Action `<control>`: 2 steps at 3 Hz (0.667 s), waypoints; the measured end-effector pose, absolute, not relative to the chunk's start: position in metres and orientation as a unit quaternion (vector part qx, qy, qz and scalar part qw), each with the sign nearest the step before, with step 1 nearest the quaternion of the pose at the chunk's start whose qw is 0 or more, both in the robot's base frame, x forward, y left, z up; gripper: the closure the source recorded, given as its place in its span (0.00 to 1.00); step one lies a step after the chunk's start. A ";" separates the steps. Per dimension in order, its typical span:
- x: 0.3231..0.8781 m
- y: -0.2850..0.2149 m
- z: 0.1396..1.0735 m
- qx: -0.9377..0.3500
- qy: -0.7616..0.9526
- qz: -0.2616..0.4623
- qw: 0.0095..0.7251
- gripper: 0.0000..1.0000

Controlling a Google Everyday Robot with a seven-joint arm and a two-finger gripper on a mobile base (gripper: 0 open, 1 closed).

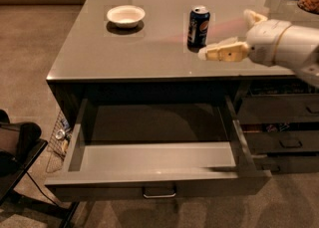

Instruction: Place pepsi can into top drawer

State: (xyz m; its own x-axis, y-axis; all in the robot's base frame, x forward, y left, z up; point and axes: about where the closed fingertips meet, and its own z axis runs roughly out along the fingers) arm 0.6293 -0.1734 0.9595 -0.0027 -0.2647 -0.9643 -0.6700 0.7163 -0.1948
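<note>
The pepsi can (198, 26) stands upright on the grey countertop (124, 53). It is dark blue with a silver top and a red-white logo mark on its side. A white bowl (125, 16) sits at its 9 o'clock, well apart. The gripper (227, 35) hovers just beside the can at its 4 o'clock with its cream fingers (224, 52) spread apart, holding nothing. At the can's 6 o'clock the top drawer (157, 156) is pulled out, showing light grey walls, a dark floor and a metal handle (159, 192).
</note>
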 end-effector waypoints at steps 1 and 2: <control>0.680 -0.175 0.947 -0.316 0.680 0.159 0.642 0.00; 0.726 -0.181 0.939 -0.300 0.677 0.158 0.653 0.00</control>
State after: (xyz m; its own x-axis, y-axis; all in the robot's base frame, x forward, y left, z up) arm 0.7262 -0.1812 0.9389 0.0327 -0.2001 -0.9792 -0.6133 0.7696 -0.1778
